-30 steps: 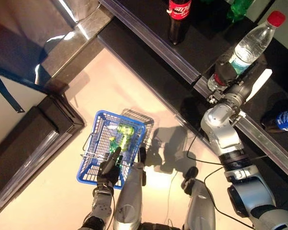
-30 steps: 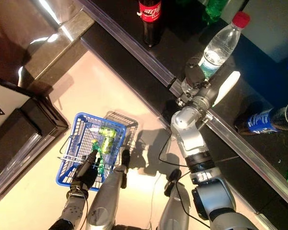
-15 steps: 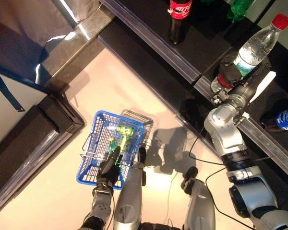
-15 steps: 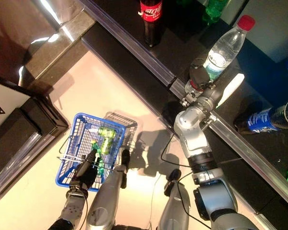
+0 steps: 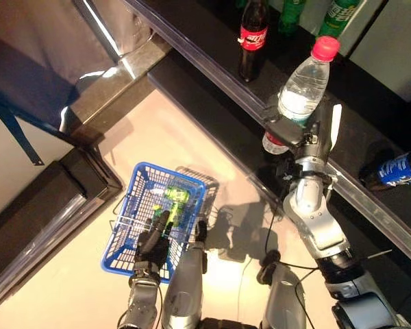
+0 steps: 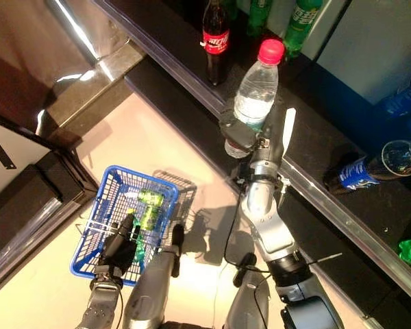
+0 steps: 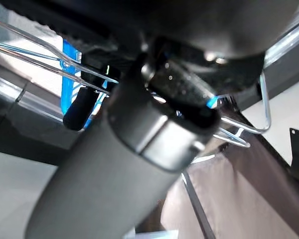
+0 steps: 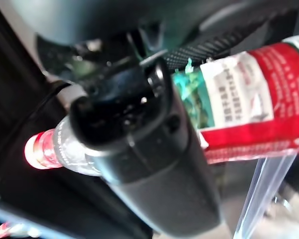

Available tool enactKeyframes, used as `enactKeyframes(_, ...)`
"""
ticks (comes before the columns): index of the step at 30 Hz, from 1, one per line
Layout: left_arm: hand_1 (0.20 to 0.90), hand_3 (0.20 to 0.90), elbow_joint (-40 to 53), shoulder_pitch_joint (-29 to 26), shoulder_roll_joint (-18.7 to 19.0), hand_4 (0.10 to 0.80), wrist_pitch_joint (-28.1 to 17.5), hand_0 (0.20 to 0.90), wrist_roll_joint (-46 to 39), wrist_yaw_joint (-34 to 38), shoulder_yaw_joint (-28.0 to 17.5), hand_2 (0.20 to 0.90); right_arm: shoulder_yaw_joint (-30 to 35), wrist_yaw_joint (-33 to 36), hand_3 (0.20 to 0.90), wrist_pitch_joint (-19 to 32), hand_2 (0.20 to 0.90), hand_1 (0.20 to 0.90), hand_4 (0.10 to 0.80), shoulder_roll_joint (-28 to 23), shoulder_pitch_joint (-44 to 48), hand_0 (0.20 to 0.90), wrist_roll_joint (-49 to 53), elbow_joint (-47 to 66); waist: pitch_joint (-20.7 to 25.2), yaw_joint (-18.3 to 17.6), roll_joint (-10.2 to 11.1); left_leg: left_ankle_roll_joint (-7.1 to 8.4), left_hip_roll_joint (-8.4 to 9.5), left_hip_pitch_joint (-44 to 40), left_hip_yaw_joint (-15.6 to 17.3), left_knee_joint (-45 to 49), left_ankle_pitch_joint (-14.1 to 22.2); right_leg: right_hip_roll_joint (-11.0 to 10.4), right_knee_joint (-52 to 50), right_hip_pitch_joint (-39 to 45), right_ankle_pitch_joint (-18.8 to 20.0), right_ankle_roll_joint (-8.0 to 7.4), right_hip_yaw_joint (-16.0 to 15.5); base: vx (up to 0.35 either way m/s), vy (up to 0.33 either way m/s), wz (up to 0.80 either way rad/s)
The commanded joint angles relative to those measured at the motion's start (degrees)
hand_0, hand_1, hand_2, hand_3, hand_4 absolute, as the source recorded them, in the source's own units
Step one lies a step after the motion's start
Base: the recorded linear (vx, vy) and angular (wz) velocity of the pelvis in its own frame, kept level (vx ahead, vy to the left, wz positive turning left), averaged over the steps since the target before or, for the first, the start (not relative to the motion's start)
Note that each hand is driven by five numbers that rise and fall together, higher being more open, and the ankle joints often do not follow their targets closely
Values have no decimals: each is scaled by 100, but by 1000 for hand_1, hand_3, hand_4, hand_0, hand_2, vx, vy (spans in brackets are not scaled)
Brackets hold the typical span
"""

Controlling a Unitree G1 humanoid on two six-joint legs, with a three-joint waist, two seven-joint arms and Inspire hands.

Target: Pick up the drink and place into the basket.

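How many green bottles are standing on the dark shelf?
At least 3: one green bottle partly hidden behind the cola bottle, two to its right. More may lie beyond the frame.

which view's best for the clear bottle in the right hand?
Right eye view: the clear bottle shows whole, red cap up, right hand around its base. Left eye view shows the same; right wrist view label and red cap close-up; left wrist view nothing.

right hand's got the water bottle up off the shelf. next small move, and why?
Probably swing the right hand leftward and down toward the blue basket. The hand is curled round the clear red-capped bottle, lifted over the dark shelf edge, while the basket hangs from the left hand, well below and to the left, with green bottles already inside.
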State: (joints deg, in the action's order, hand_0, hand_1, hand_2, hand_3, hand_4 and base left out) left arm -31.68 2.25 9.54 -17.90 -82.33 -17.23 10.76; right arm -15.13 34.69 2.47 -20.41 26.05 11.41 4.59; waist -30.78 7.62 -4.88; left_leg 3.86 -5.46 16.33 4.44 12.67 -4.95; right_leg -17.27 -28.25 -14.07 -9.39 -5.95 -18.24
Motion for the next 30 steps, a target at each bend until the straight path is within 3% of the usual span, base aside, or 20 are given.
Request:
enactKeyframes(1, 300, 200, 2183, -99, 608, 100, -822, 300, 828, -679, -85, 300, 97, -308, 200, 1058, 300, 300, 100, -233, 794, 300, -60, 1510, 440, 23, -34, 105, -162, -505, 113, 500, 303, 236, 189, 461, 210, 383, -60, 0, 0, 0)
enactKeyframes(9, 300, 200, 3156, -16, 880, 100, -489, 300, 1207, -300, 7, 300, -409, -694, 200, 937, 300, 300, 100, -85, 558, 300, 496, 1833, 678, 165, -59, 154, -126, -726, -22, 409, 164, 217, 264, 792, 136, 394, -192, 6, -2, 3)
enactKeyframes(18, 300, 200, 4082, 28, 1129, 100, 121, 300, 1067, -659, 250, 300, -1097, -744, 200, 572, 300, 300, 100, 260, 596, 300, 1137, 1613, 827, 522, -46, 139, 60, -846, -307, 158, 165, 159, 571, 1124, 210, 325, -449, 2, -21, 15)
enactKeyframes(30, 300, 200, 4996, -185, 1431, 100, 848, 300, 952, -1369, 552, 300, -1770, -422, 200, -9, 300, 300, 100, 518, 732, 300, 541, 434, 880, 902, -17, 126, 222, -904, -579, 7, 253, 96, 836, 1417, 324, 234, -795, 1, -37, 25)
